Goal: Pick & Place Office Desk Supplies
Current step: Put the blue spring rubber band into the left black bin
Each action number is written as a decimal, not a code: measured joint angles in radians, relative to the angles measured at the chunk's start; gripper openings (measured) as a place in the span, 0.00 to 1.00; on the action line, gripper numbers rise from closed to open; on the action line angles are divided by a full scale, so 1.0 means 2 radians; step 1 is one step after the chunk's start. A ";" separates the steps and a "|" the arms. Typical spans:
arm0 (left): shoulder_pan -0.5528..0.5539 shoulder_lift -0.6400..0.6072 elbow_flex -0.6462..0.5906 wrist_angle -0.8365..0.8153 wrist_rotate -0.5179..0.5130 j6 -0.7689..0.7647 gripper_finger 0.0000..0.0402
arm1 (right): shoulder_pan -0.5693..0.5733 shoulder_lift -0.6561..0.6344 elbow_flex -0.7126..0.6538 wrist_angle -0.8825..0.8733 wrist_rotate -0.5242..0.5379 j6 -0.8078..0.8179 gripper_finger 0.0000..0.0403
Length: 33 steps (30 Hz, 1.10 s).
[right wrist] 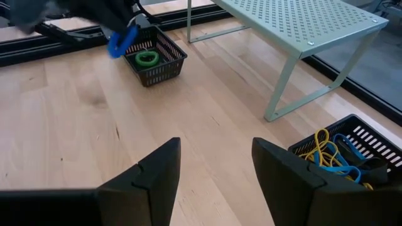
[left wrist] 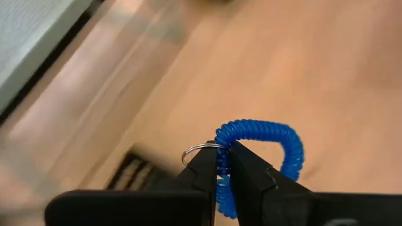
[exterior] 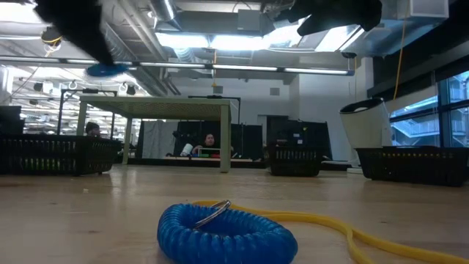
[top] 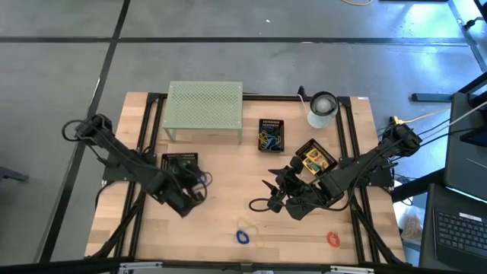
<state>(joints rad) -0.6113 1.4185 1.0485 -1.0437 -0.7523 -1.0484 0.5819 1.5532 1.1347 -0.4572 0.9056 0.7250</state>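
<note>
Left gripper (left wrist: 224, 179) pinches a blue coil clip (left wrist: 260, 150); black basket (right wrist: 154, 56) just below. Right gripper (right wrist: 213, 169) spread, empty.

The high camera is looking straight down on the whole wooden table (top: 228, 198), with the pale-green mesh stand (top: 205, 108) toward 12 o'clock. The low camera is sitting at table-top height, very close behind a blue coil loop (exterior: 226, 231) and facing level toward that stand (exterior: 154, 110) and the room beyond. The right wrist camera is looking across the table at the same stand (right wrist: 301, 31) and a black basket (right wrist: 154, 59), while the left wrist camera is hanging close above the wood.
</note>
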 joint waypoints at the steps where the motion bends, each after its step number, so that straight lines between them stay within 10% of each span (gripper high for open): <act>1: 0.003 -0.001 0.000 -0.033 0.009 -0.019 0.06 | 0.000 0.000 0.000 0.000 0.000 0.000 0.49; 16: 0.081 -0.001 -0.071 -0.135 0.098 -0.070 0.09 | 0.000 0.000 0.000 0.000 0.001 0.000 0.49; 33: 0.092 -0.001 -0.046 -0.132 0.123 -0.034 0.40 | 0.000 0.000 0.000 0.005 -0.021 0.000 0.49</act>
<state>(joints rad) -0.4274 1.4170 0.9560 -1.3087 -0.5054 -1.1154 0.5819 1.5532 1.1347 -0.4463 0.8634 0.7256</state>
